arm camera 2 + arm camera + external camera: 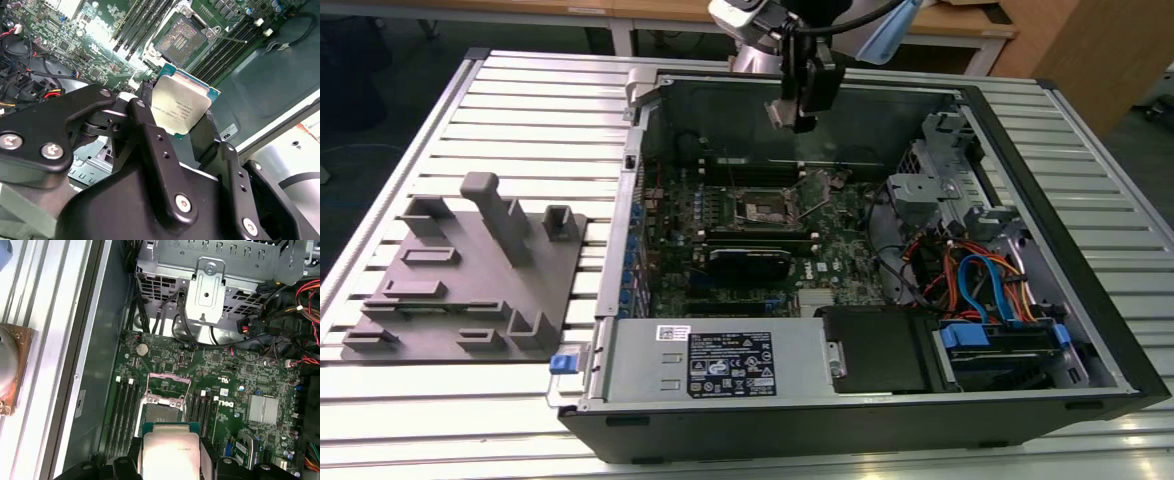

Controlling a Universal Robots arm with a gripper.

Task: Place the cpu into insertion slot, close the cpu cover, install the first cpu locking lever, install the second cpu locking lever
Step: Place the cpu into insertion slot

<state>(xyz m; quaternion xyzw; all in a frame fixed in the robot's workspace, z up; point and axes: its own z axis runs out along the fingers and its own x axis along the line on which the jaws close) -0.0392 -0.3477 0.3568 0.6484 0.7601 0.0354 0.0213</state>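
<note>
Open desktop case (1075, 262) lies on its side on a slatted metal table (534, 85). A grey parts fixture (467, 270) sits beside it, on the exterior view's left.

Gripper (803, 122) hangs over the case's far end, above the green motherboard (841, 255). Its black fingers (146, 107) are clamped on the cpu (181, 107), pinching opposite edges, with the silver top showing in both wrist views.

The cpu is held in the air, clear of the board. The insertion slot (160, 412) lies bare below it, contacts exposed. The cpu cover (170, 375) stands swung up at the socket's edge.
</note>
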